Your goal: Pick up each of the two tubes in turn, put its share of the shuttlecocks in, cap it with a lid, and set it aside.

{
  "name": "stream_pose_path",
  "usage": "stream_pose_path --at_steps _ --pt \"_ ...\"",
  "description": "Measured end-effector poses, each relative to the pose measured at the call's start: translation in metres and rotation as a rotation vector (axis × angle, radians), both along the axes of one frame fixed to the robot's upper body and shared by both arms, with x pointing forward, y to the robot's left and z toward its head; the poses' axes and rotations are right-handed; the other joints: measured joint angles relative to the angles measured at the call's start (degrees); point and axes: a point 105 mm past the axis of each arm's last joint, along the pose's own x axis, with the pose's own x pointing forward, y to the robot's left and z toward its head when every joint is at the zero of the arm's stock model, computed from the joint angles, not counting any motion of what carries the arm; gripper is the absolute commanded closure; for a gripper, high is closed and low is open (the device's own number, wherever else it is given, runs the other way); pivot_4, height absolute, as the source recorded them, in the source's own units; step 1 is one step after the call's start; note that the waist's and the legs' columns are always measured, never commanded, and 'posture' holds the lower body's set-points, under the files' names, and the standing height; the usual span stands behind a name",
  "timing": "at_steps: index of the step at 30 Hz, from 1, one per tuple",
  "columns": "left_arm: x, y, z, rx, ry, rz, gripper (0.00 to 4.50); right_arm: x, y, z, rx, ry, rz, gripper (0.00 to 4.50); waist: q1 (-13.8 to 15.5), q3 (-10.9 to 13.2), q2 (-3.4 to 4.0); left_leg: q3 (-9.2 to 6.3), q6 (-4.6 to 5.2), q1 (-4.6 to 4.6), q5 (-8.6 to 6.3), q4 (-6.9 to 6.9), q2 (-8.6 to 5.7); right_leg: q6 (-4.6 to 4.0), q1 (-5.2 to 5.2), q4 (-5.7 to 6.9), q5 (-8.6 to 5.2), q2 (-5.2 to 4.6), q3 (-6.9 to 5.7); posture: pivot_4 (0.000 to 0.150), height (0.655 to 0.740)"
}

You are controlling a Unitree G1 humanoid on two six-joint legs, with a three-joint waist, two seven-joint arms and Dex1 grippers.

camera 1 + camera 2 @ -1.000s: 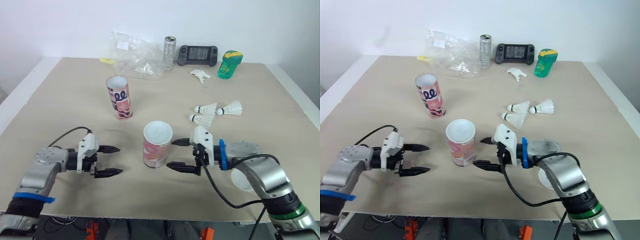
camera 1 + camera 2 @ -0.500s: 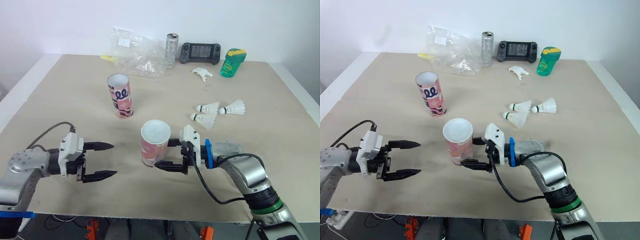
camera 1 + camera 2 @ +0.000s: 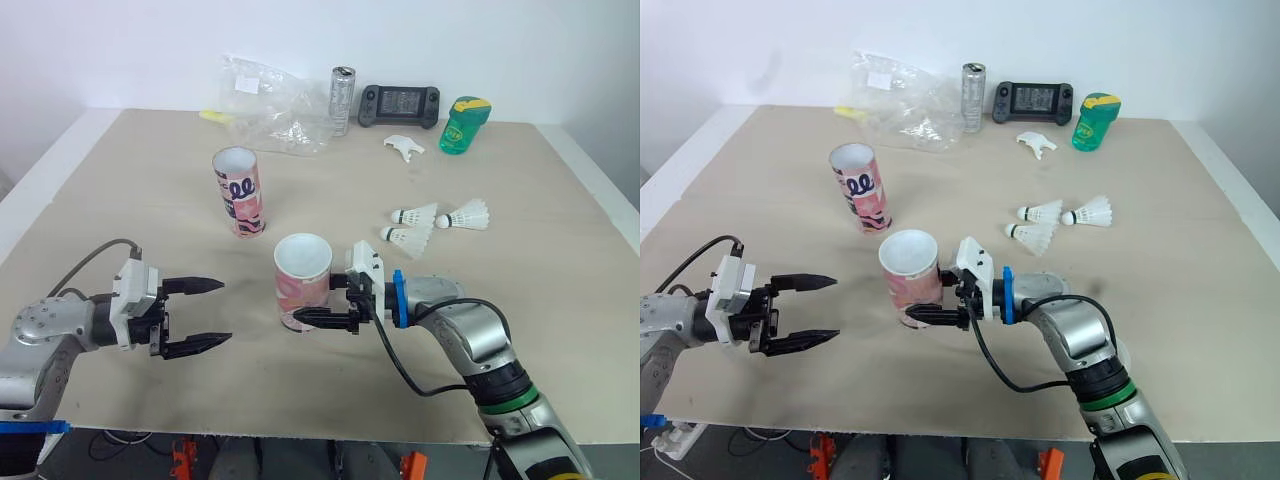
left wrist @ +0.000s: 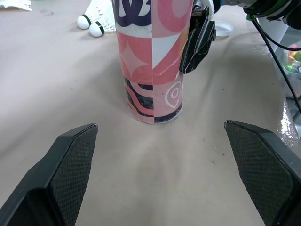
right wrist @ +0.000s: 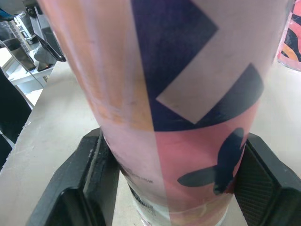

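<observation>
The right gripper grips the near tube between both fingers. The left gripper is spread wide, apart from it.

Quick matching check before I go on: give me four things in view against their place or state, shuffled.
1. left hand
2. right hand
3. far pink patterned cardboard tube
4. three white feather shuttlecocks

A. closed around the near pink patterned cardboard tube
B. open, holding nothing
C. lying loose to the robot's right
D. standing upright, open-topped, untouched

Pairs: 1-B, 2-A, 3-D, 4-C
</observation>
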Motion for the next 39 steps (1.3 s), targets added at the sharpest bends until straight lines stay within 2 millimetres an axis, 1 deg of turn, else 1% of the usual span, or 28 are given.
stream_pose_path --at_steps 3,4,6,7,8,9,11,12,13,14,15,16,17,18,20,21,22,23,25,26,27,29,33,36,37,38,39 --pt "0.016 -0.02 0.016 -0.032 -0.058 -0.033 0.0 0.005 -0.014 0.008 0.013 0.0 -0.056 1.67 0.99 0.06 0.0 -0.04 -0.13 -0.09 0.08 0.11 -0.02 0.15 0.03 0.0 0.07 0.0 -0.02 0.15 0.7394" --pt "0.023 -0.029 0.024 -0.046 -0.082 -0.049 0.0 0.008 -0.021 0.018 0.035 -0.014 -0.089 1.67 1.21 0.08 0.0 -0.03 -0.17 -0.12 0.1 0.18 -0.06 0.21 0.04 0.0 0.11 -0.03 -0.01 0.15 0.7394" --pt "0.031 -0.042 0.032 -0.065 -0.1 -0.063 0.0 0.011 -0.035 0.034 0.07 -0.053 -0.142 1.67 1.15 0.08 0.0 0.0 -0.17 -0.11 0.1 0.22 -0.07 0.28 0.09 -0.04 0.14 -0.04 0.05 0.15 0.7394" --pt "0.039 -0.052 0.038 -0.089 -0.107 -0.066 0.0 0.018 -0.05 0.046 0.092 -0.08 -0.21 1.67 1.3 0.11 0.01 -0.01 -0.19 -0.13 0.11 0.28 -0.11 0.32 0.09 -0.04 0.16 -0.05 0.04 0.15 0.7394" --pt "0.045 -0.063 0.043 -0.111 -0.112 -0.074 0.0 0.025 -0.069 0.06 0.114 -0.117 -0.294 1.67 1.63 0.13 -0.01 -0.03 -0.19 -0.16 0.11 0.37 -0.12 0.38 0.12 -0.04 0.19 -0.05 0.04 0.15 0.7394" --pt "0.047 -0.068 0.045 -0.12 -0.113 -0.081 0.0 0.028 -0.079 0.068 0.123 -0.142 -0.339 1.67 1.69 0.13 -0.02 -0.01 -0.19 -0.17 0.12 0.39 -0.12 0.38 0.12 -0.04 0.2 -0.05 0.05 0.15 0.7394" --pt "0.054 -0.081 0.05 -0.152 -0.101 -0.086 0.0 0.037 -0.119 0.095 0.167 -0.22 -0.504 1.67 1.68 0.14 -0.01 0.01 -0.18 -0.16 0.11 0.38 -0.13 0.34 0.13 -0.06 0.23 -0.05 0.1 0.15 0.7394" --pt "0.058 -0.089 0.051 -0.169 -0.09 -0.093 0.0 0.041 -0.145 0.106 0.177 -0.248 -0.607 1.67 1.69 0.13 -0.01 0.0 -0.18 -0.15 0.11 0.38 -0.13 0.3 0.13 -0.06 0.25 -0.05 0.1 0.15 0.7394" --pt "0.06 -0.099 0.053 -0.188 -0.076 -0.107 0.0 0.047 -0.178 0.115 0.189 -0.266 -0.743 1.67 1.7 0.13 -0.02 -0.01 -0.18 -0.15 0.11 0.35 -0.15 0.25 0.13 -0.06 0.27 -0.04 0.1 0.15 0.7394" --pt "0.061 -0.104 0.053 -0.199 -0.069 -0.113 0.0 0.05 -0.203 0.119 0.197 -0.272 -0.849 1.67 1.74 0.13 -0.02 -0.01 -0.17 -0.15 0.11 0.34 -0.16 0.13 0.14 -0.06 0.33 -0.05 0.1 0.15 0.7394" --pt "0.062 -0.108 0.053 -0.204 -0.06 -0.119 0.0 0.051 -0.229 0.121 0.21 -0.271 -0.957 1.67 1.73 0.13 -0.02 0.0 -0.16 -0.15 0.1 0.3 -0.16 0.12 0.13 -0.06 0.33 -0.04 0.12 0.15 0.7394" --pt "0.062 -0.11 0.052 -0.207 -0.052 -0.12 0.0 0.051 -0.238 0.121 0.217 -0.269 -0.999 1.67 1.68 0.13 -0.01 0.02 -0.13 -0.12 0.09 0.28 -0.16 0.11 0.13 -0.06 0.32 -0.04 0.15 0.15 0.7394" --pt "0.065 -0.114 0.051 -0.217 -0.034 -0.119 0.0 0.053 -0.26 0.118 0.228 -0.267 -1.11 1.67 1.41 0.12 0.01 0.05 -0.11 -0.07 0.07 0.25 -0.15 0.1 0.13 -0.05 0.32 -0.02 0.21 0.15 0.7394" --pt "0.066 -0.118 0.051 -0.224 -0.029 -0.123 0.0 0.055 -0.276 0.114 0.234 -0.258 -1.192 1.67 1.22 0.12 0.01 0.05 -0.1 -0.08 0.07 0.24 -0.15 0.09 0.12 -0.04 0.33 -0.02 0.21 0.15 0.7394" --pt "0.067 -0.126 0.051 -0.221 -0.028 -0.134 0.0 0.056 -0.309 0.099 0.243 -0.221 -1.362 1.67 0.9 0.1 0.08 0.1 -0.1 -0.05 0.07 0.23 -0.16 0.09 0.12 -0.04 0.33 -0.02 0.29 0.15 0.7394" --pt "0.068 -0.131 0.05 -0.215 -0.026 -0.141 0.0 0.057 -0.33 0.088 0.227 -0.195 -1.467 1.67 0.93 0.1 0.08 0.1 -0.1 -0.03 0.08 0.25 -0.23 0.11 0.15 -0.04 0.33 -0.06 0.29 0.15 0.7394" --pt "0.068 -0.133 0.049 -0.215 -0.025 -0.145 0.0 0.055 -0.344 0.079 0.215 -0.171 -1.54 1.67 0.94 0.1 0.1 0.11 -0.1 -0.03 0.08 0.25 -0.26 0.13 0.15 -0.04 0.34 -0.09 0.31 0.15 0.7394" --pt "0.069 -0.135 0.047 -0.216 -0.018 -0.143 0.0 0.052 -0.361 0.063 0.212 -0.122 -1.627 1.67 0.93 0.09 0.11 0.15 -0.1 -0.02 0.08 0.25 -0.28 0.14 0.16 -0.04 0.34 -0.11 0.36 0.15 0.7394" --pt "0.07 -0.136 0.045 -0.211 -0.015 -0.137 0.0 0.049 -0.378 0.04 0.195 -0.054 -1.721 1.67 0.83 0.11 0.15 0.19 -0.1 -0.02 0.08 0.25 -0.29 0.16 0.14 -0.04 0.35 -0.1 0.43 0.15 0.7394" --pt "0.07 -0.136 0.045 -0.209 -0.018 -0.137 0.0 0.047 -0.384 0.029 0.194 -0.019 -1.755 1.67 0.69 0.13 0.24 0.23 -0.09 0.0 0.08 0.25 -0.3 0.18 0.14 -0.04 0.36 -0.1 0.49 0.15 0.7394" --pt "0.07 -0.136 0.045 -0.207 -0.022 -0.138 0.0 0.046 -0.386 0.022 0.193 0.001 -1.772 1.67 0.6 0.13 0.37 0.26 -0.1 0.01 0.08 0.25 -0.31 0.2 0.14 -0.04 0.36 -0.1 0.54 0.15 0.7394" --pt "0.07 -0.135 0.044 -0.205 -0.03 -0.137 0.0 0.048 -0.39 0.02 0.22 -0.003 -1.799 1.67 0.37 0.06 0.57 0.33 -0.1 0.07 0.08 0.24 -0.33 0.25 0.14 -0.04 0.38 -0.1 0.64 0.15 0.7394" --pt "0.07 -0.133 0.037 -0.206 -0.016 -0.121 0.0 0.048 -0.396 0.017 0.246 -0.002 -1.834 1.67 0.36 0.06 0.57 0.28 -0.07 0.07 0.11 0.27 -0.35 0.29 0.21 -0.04 0.4 -0.1 0.63 0.15 0.7394" --pt "0.07 -0.132 0.034 -0.215 -0.004 -0.104 0.0 0.048 -0.397 0.014 0.265 0.006 -1.818 0.8 0.35 0.07 0.55 0.23 -0.07 0.07 0.12 0.38 -0.44 0.38 0.33 -0.07 0.39 -0.1 0.7 0.15 0.7394" --pt "0.071 -0.131 0.033 -0.216 -0.003 -0.099 0.0 0.048 -0.396 0.011 0.249 0.011 -1.806 0.32 0.35 0.07 0.55 0.23 -0.07 0.07 0.12 0.4 -0.47 0.41 0.36 -0.08 0.4 -0.1 0.74 0.15 0.7394" --pt "0.071 -0.131 0.033 -0.219 -0.002 -0.095 0.0 0.047 -0.396 0.002 0.21 0.037 -1.807 0.01 0.34 0.07 0.55 0.22 -0.07 0.07 0.12 0.44 -0.49 0.43 0.38 -0.08 0.4 -0.1 0.76 0.15 0.7394" --pt "0.071 -0.131 0.033 -0.22 -0.001 -0.092 0.0 0.045 -0.396 -0.007 0.19 0.064 -1.813 0.01 0.34 0.07 0.55 0.22 -0.06 0.07 0.12 0.44 -0.52 0.44 0.38 -0.08 0.4 -0.1 0.8 0.15 0.7394"
